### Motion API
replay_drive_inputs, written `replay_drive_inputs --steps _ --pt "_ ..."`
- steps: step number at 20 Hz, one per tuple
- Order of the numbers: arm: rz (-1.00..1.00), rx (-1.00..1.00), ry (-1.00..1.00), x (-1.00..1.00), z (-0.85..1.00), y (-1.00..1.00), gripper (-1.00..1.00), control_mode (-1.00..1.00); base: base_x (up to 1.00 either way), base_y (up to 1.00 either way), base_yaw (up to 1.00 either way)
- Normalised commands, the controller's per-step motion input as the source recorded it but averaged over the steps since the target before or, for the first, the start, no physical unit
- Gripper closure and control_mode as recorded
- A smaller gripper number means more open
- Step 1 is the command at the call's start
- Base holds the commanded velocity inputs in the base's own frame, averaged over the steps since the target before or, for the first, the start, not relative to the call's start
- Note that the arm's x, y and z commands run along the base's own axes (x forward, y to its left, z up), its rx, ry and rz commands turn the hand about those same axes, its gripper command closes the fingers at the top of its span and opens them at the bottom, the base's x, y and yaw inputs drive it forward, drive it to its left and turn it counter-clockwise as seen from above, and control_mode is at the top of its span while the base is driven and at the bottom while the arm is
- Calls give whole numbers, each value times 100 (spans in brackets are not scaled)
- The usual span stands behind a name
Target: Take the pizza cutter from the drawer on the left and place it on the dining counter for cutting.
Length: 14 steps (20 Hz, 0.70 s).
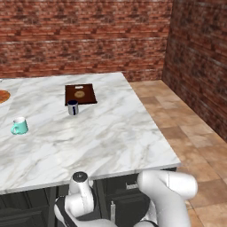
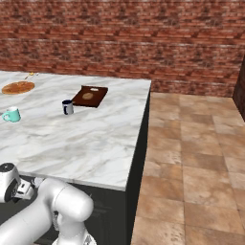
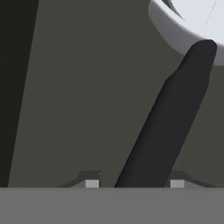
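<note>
The dining counter (image 1: pixel 102 142) spreads widest across both base views, a white marble slab with grey veins on black cabinets, with red brick walls behind it and tan floor tiles to its right; the robot's white arm (image 1: pixel 168 190) bends low in front of the counter's near edge and reaches down beneath the slab, where black cabinet fronts stand in shadow; on the marble a dark brown wooden board (image 1: pixel 80 94) lies toward the far side with a small round brown item on it; a pizza (image 2: pixel 18 87) lies at the far left of the top; a white and dark blue cup (image 1: pixel 73 107) stands just in front of the board, and a teal mug (image 1: pixel 19 126) stands well to its left near the counter's left side.

In the hand view the drawer (image 3: pixel 87 96) shows as a flat dark grey floor with a darker band along the left; the pizza cutter (image 3: pixel 173 113) lies in it, its black handle running from between the fingertips up to a pale grey-white wheel at the top right; the gripper (image 3: pixel 134 184) has one pale fingertip on each side of the handle, a slight gap showing at each; whether the jaws have clamped it cannot be told.
</note>
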Motion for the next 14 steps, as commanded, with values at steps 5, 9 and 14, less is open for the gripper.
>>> replay_drive_inputs --steps 5,9,14 --pt "0 0 0 -47 -48 31 100 -100 0 0 0" --pt "0 0 0 -56 -48 37 100 -100 0 0 0" --pt "0 0 0 -53 -47 40 100 -100 0 0 0"
